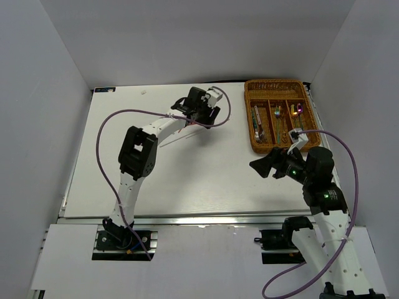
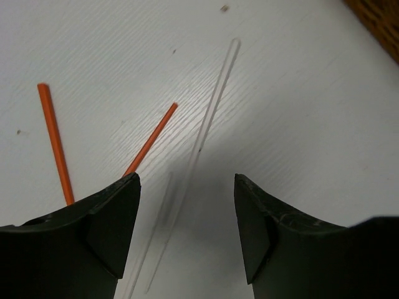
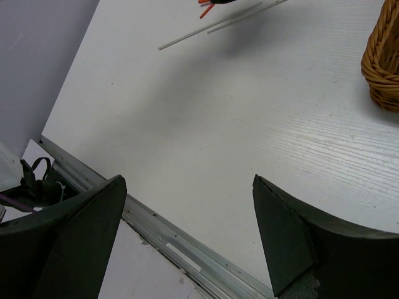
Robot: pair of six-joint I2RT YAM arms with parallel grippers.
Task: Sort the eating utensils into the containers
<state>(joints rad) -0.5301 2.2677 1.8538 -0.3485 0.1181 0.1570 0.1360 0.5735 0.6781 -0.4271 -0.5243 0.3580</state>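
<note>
Two thin red chopsticks [image 2: 153, 140] lie on the white table, their near ends hidden behind my left finger. Just right of them lie the thin silver chopsticks [image 2: 212, 106], which run down between the jaws of my left gripper [image 2: 186, 177]. That gripper is open and low over the table, its fingers either side of the silver pair and not touching them. From above, the left gripper [image 1: 193, 117] is at the back middle. The brown wicker tray [image 1: 252, 118] stands at the back right and holds several forks and spoons in its long slots. My right gripper [image 1: 265, 165] hovers open and empty just in front of the tray.
A corner of the tray [image 3: 383, 68] shows at the right of the right wrist view, with the silver chopsticks [image 3: 212, 28] far off at the top. The table's metal front rail [image 3: 187, 249] runs below the right gripper [image 3: 190, 184]. White walls enclose the table.
</note>
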